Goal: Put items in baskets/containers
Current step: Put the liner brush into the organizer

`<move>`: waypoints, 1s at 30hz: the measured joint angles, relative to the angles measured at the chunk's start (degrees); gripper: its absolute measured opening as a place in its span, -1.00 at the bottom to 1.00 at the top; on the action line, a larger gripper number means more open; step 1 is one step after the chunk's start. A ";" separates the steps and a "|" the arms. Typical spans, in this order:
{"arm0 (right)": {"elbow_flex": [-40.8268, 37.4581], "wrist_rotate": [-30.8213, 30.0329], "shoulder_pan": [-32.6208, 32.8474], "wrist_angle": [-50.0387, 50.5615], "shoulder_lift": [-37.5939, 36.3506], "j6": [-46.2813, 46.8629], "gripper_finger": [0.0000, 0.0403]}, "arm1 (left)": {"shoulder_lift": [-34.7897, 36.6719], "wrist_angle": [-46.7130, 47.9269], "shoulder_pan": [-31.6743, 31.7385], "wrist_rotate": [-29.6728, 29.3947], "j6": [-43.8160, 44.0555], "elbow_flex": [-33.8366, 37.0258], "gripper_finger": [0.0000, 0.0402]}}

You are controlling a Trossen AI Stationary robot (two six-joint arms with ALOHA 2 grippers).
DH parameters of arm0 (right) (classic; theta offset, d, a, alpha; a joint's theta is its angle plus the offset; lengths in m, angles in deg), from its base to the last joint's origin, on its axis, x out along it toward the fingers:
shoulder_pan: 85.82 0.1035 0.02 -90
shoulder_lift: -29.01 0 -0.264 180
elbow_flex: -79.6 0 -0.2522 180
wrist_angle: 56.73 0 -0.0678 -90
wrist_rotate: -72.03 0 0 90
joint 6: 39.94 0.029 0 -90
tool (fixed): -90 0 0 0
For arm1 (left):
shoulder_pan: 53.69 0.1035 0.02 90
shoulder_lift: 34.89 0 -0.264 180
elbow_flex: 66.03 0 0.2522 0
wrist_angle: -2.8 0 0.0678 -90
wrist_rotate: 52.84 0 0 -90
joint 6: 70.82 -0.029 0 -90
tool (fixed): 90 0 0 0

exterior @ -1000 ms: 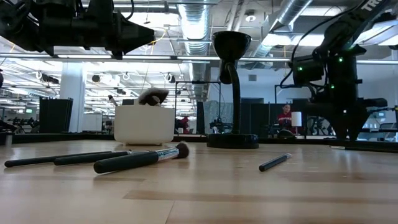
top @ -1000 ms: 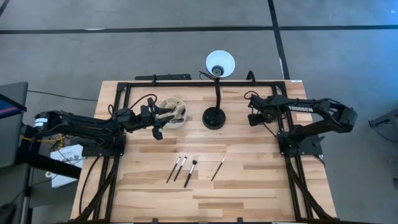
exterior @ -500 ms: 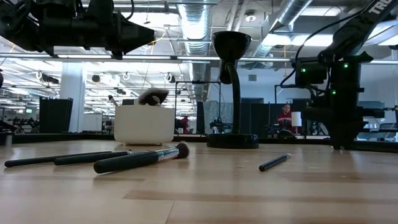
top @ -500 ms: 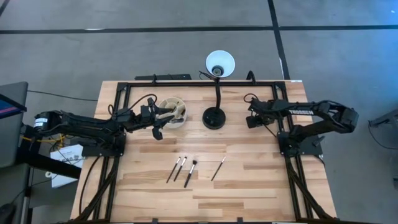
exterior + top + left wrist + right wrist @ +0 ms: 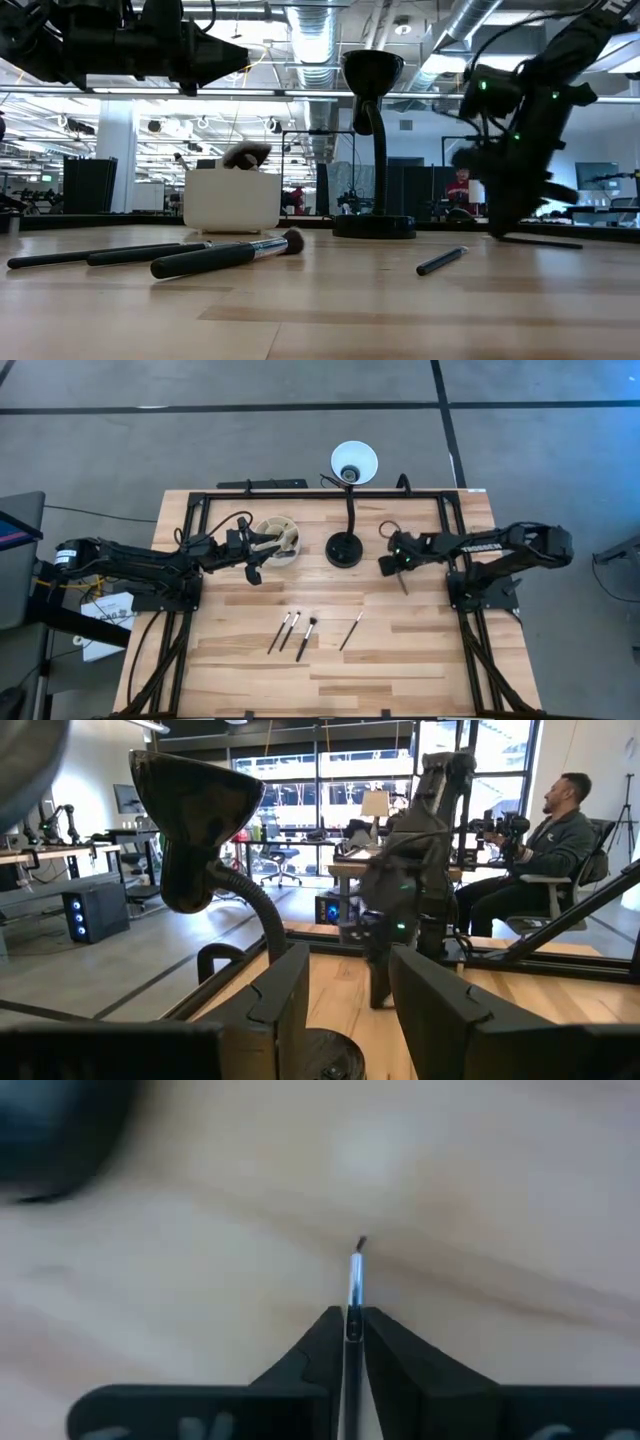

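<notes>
My right gripper (image 5: pixel 348 1315) is shut on a thin brush (image 5: pixel 354 1275) with a silver ferrule and a dark tip. It hangs low over the table just right of the lamp base (image 5: pixel 344 550). The cream cup (image 5: pixel 279 541) stands left of the lamp with brush heads (image 5: pixel 245 155) sticking up out of it. My left gripper (image 5: pixel 345 1010) is open and level over the cup, with nothing between its fingers. Three brushes (image 5: pixel 292 632) lie side by side on the table's near middle, and one thin brush (image 5: pixel 350 630) lies apart to their right. My right gripper pinches the brush just behind its ferrule (image 5: pixel 351 1305) between the two fingertips. The fingers slant steeply down from the table's right. The bristle end reaches out past them, and the black handle (image 5: pixel 403 584) sticks out behind toward the near edge. I cannot tell whether the tip touches the table.
A black desk lamp stands at the far middle, its white shade (image 5: pixel 354 462) beyond the table's far edge. A black frame (image 5: pixel 300 497) runs along the table's far edge and sides. In the left wrist view a person (image 5: pixel 540 850) sits beyond the table. Bare wood lies near the front edge.
My right gripper has swung toward the table's left, toward the lamp base. It has tilted away from straight down and sunk a little. The thin brush handle has travelled along with it. My left gripper has kept still.
</notes>
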 joint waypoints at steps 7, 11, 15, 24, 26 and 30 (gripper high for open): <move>0.29 -10.20 11.35 -12.65 8.35 2.82 -0.97 | 0.00 0.02 -0.24 0.03 1.81 0.00 -0.32; 0.61 -21.68 17.40 -15.49 14.01 6.55 -0.96 | 0.00 0.04 -1.12 0.00 2.57 0.00 -0.32; 1.87 -28.49 22.29 -14.78 13.71 6.56 -0.88 | 0.00 0.29 -1.92 0.11 2.56 0.00 -0.32; 7.17 -27.48 32.76 -28.49 8.98 -6.86 -0.49 | 0.02 1.71 -4.22 -0.05 2.59 -0.02 -0.32; 7.08 -32.42 35.96 -29.44 11.33 -7.17 -0.38 | 0.02 2.36 -5.08 -0.03 2.60 -0.02 -0.32; 7.00 -37.38 40.88 -35.08 19.81 -7.30 -0.22 | 0.02 2.56 -6.80 -0.04 2.60 -0.02 -0.32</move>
